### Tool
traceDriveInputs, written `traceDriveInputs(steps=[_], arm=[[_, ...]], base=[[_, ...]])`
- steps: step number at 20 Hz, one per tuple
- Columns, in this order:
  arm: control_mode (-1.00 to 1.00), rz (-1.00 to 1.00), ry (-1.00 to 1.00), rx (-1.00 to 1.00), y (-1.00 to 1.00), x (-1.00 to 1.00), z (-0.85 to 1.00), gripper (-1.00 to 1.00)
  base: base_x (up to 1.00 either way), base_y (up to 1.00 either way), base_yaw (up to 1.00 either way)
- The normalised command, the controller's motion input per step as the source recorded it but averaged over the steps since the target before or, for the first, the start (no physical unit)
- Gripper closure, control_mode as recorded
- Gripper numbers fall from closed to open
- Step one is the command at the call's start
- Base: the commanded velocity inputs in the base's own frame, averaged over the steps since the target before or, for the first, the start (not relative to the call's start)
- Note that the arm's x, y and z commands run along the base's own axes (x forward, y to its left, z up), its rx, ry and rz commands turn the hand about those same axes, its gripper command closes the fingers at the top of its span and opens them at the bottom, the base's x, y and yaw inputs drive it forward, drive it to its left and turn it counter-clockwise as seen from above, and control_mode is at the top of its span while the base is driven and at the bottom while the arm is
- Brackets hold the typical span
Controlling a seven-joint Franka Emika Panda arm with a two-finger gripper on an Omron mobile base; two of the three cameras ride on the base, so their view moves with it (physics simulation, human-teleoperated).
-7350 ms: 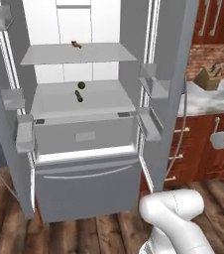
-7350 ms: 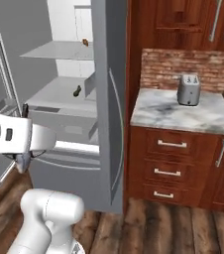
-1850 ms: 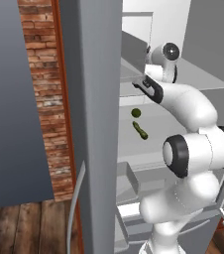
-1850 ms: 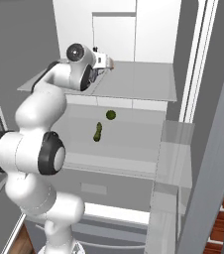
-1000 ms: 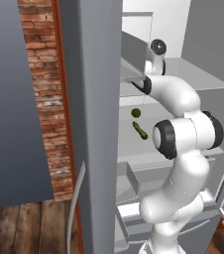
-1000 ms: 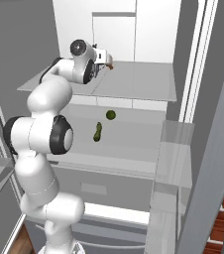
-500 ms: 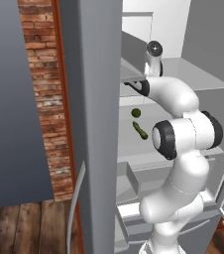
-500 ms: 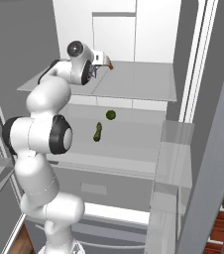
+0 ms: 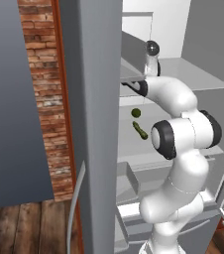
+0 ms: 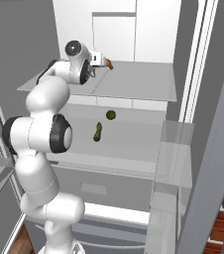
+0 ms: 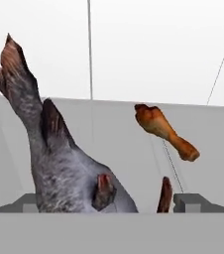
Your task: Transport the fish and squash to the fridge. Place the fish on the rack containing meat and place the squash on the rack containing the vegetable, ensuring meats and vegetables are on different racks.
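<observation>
My end effector spread wide over the fridge's upper shelf, fish between my fingers, drumstick beside it, squash and round vegetable on the shelf below

In the hand view, the fish lies on the upper shelf of the fridge, between the fingers and nearer the left one, tail rising away. A drumstick lies beyond the fingers, toward the right. On the shelf below, the vegetable sits just beside the squash.
</observation>
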Motion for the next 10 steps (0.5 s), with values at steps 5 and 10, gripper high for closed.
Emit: traceDriveInputs(steps=[5, 10], arm=[[-1.00, 0.01, 0.16, 0.03, 0.05, -0.14, 0.00, -1.00], [-1.00, 0.01, 0.06, 0.05, 0.00, -0.44, 0.01, -1.00]], base=[[0.00, 0.00, 0.00], [0.00, 0.00, 0.00]])
